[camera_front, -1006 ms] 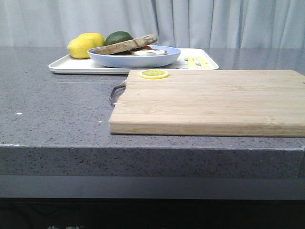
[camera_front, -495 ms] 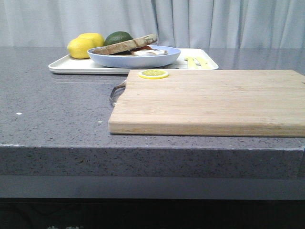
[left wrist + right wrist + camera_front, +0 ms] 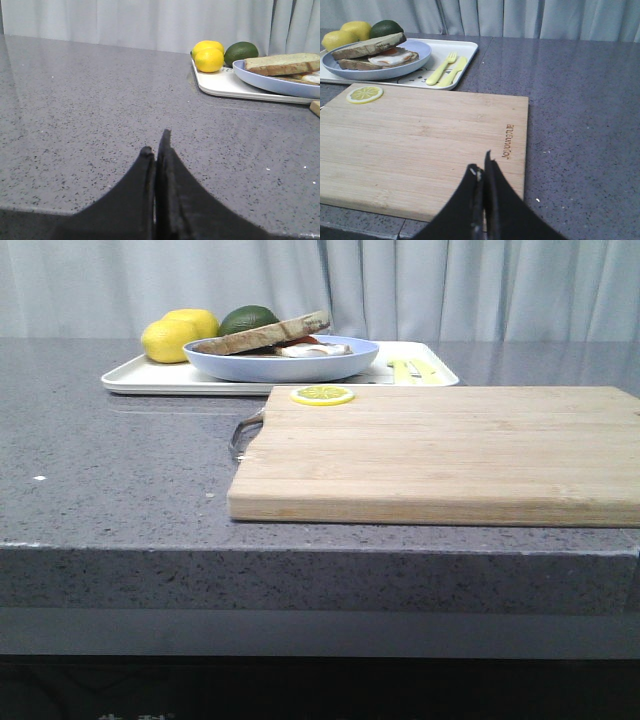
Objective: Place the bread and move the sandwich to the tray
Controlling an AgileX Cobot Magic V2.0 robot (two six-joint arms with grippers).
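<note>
The sandwich (image 3: 265, 337), a tan toast slice over a white egg on a round pale-blue plate (image 3: 290, 365), sits on the white tray (image 3: 150, 380) at the back left. It also shows in the right wrist view (image 3: 370, 50) and at the edge of the left wrist view (image 3: 282, 63). The top slice of bread (image 3: 367, 45) lies tilted on the egg. My left gripper (image 3: 156, 147) is shut and empty, low over bare counter, well short of the tray (image 3: 225, 85). My right gripper (image 3: 481, 167) is shut and empty over the near right corner of the cutting board. Neither gripper shows in the front view.
A wooden cutting board (image 3: 440, 450) with a metal handle lies in front of the tray, a lemon slice (image 3: 322, 395) at its back left corner. Two lemons (image 3: 178, 335) and an avocado (image 3: 248, 318) sit on the tray, with a yellow-green fork and knife (image 3: 447, 70).
</note>
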